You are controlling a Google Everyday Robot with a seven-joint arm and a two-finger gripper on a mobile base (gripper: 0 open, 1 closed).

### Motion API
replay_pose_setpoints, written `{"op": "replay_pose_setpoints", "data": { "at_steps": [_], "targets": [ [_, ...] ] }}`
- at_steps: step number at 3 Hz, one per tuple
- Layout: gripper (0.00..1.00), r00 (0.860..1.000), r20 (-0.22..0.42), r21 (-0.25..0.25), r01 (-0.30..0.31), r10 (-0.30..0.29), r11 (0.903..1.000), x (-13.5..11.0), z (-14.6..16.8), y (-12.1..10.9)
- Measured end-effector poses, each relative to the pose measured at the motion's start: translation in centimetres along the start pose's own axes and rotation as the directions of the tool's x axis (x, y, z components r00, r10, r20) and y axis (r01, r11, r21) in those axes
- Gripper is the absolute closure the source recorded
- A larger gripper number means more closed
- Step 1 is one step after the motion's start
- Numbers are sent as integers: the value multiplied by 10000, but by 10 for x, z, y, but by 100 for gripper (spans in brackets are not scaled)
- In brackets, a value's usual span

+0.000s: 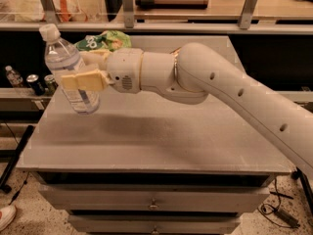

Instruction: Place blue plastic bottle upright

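Gripper point(73, 71) is at the far left part of the grey table point(166, 141), closed on the blue plastic bottle point(62, 58) at mid-body. One pale tan finger point(80, 80) lies across the near side of the label, and the other is largely hidden behind the bottle. The jaws are open only as wide as the bottle.

The bottle stands cap point(49, 32) uppermost and close to upright, with its top leaning slightly left. Its base is over the table's left margin. The base does not touch the surface. The walls are see-through and no liquid level can be made out. The label is partly covered by the finger.

The white arm point(234, 97) runs from the right edge, where it is cut off, across the table to the gripper.

A green bag point(105, 40) lies on the far side of the table behind the wrist, partly hidden by it, and its contents are not visible.

On a low shelf to the far left are two dark cans point(36, 83) and a tiny bottle point(12, 75), too small to read.

Below the table top are shut drawers point(151, 199), the lower one cut off by the bottom edge.

Cables point(279, 212) lie on the floor near right, and a shoe point(5, 217) shows in part near left
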State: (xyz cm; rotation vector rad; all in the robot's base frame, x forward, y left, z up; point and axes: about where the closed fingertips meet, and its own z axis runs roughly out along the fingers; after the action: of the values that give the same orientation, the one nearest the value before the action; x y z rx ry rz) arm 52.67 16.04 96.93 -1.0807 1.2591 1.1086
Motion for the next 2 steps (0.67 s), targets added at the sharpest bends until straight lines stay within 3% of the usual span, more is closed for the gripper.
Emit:
{"op": "replay_pose_setpoints", "data": {
  "at_steps": [2],
  "targets": [
    [100,9998,-216,241,45,-40,9997,14,-18,-6]
  ]
}}
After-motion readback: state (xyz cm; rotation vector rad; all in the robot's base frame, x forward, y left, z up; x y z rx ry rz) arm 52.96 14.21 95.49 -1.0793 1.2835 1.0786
